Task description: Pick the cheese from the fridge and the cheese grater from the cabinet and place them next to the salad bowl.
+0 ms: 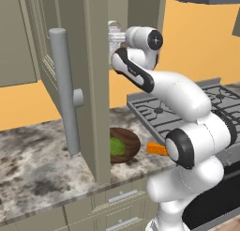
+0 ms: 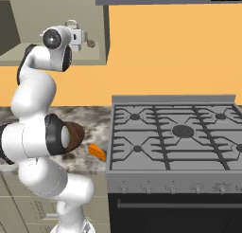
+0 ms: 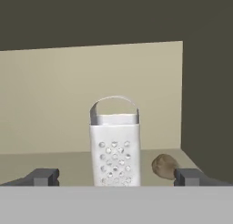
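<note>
The gripper (image 3: 116,177) is spread wide, its 2 fingertips (image 3: 43,176) either side of the cheese grater (image 3: 114,148), not touching it. The grater stands upright on the cabinet (image 1: 93,84) shelf, a small brown lump (image 3: 164,166) just beside it. On the worktop (image 1: 42,164), the cheese (image 1: 156,148) lies beside the salad bowl (image 1: 124,144), near the stove (image 2: 175,132) edge.

Silvery-white perforated cheese grater (image 3: 114,148), orange cheese (image 1: 156,149), beige-olive cabinet (image 1: 93,84).
</note>
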